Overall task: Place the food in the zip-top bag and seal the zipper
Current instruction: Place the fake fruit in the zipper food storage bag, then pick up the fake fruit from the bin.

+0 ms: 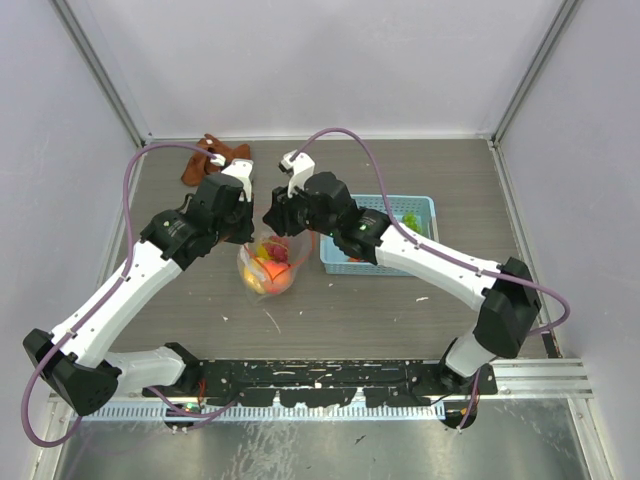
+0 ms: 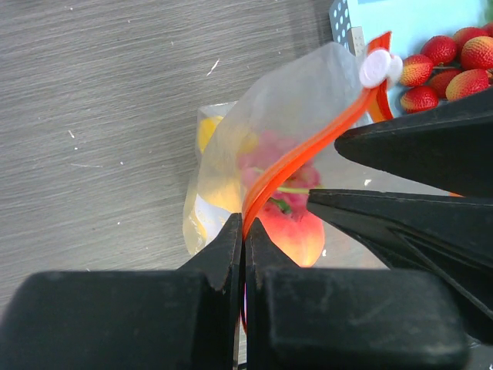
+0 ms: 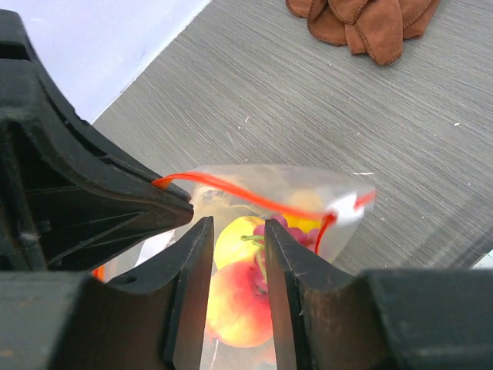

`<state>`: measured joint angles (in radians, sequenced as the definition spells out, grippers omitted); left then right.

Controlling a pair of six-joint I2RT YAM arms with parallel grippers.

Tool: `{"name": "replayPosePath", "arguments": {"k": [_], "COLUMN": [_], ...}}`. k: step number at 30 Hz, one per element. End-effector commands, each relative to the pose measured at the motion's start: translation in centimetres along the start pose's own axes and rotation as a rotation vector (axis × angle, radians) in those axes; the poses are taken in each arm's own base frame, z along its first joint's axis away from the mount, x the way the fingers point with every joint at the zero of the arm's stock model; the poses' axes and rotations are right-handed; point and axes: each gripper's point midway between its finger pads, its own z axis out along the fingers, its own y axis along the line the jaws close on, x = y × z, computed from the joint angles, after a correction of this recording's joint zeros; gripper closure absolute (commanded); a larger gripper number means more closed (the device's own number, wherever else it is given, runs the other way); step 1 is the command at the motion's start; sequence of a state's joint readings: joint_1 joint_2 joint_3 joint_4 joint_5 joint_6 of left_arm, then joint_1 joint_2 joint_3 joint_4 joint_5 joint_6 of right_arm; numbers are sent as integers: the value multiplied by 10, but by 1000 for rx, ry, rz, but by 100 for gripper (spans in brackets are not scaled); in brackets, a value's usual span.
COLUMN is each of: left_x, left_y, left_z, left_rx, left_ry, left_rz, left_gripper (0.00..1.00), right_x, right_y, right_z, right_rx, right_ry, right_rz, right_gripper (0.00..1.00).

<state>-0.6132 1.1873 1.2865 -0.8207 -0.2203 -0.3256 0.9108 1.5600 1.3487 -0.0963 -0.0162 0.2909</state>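
Table: grey wood grain, scattered white flecks.

Left tool: fingers pressed together, no gap showing, pinching one end of the zipper. From this pinch the orange-red strip curves up and away to the white slider at the opposite end.

Bag: clear, hanging from the pinched strip near mid-table, just left of the basket. Whether its lower end rests on the table I cannot tell.
- Contents: peach lowest and largest, yellow pieces at the side, something purple, likely grapes, near the top.
- The strip bows outward along its length. Whether the mouth is sealed cannot be told.

Right tool: fingers part open, with a narrow gap through which the peach shows. The tips sit just beside the strip, between the left tool's pinch and the slider. Contact with the plastic cannot be told; nothing is clamped.

Basket: light blue, right of the bag, holding strawberries and something green.

Brown cloth: crumpled at the far edge, well apart from the bag.
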Motion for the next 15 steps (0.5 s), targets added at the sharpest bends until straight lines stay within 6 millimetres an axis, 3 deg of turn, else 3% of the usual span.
{"name": "replayPosePath", "arguments": {"k": [1,8,15], "left_x": [-21,-21,-22], "left_y": [-4,-4,-4], "left_z": [-11,-11,-11], "left_rx": [24,25,22], "left_ry": [-67,-67,-68], "left_rz": [-23,-23,-24], "left_gripper": [100,100,100], "right_x": [-24,-29,-48], "right_y": [6,7,13], "right_z": [3,-1,-27], "right_rx": [2,7,5], "right_ry": [-60,-59,-74], "right_rz": [-4,4,-14], "right_gripper": [60,55,47]}}
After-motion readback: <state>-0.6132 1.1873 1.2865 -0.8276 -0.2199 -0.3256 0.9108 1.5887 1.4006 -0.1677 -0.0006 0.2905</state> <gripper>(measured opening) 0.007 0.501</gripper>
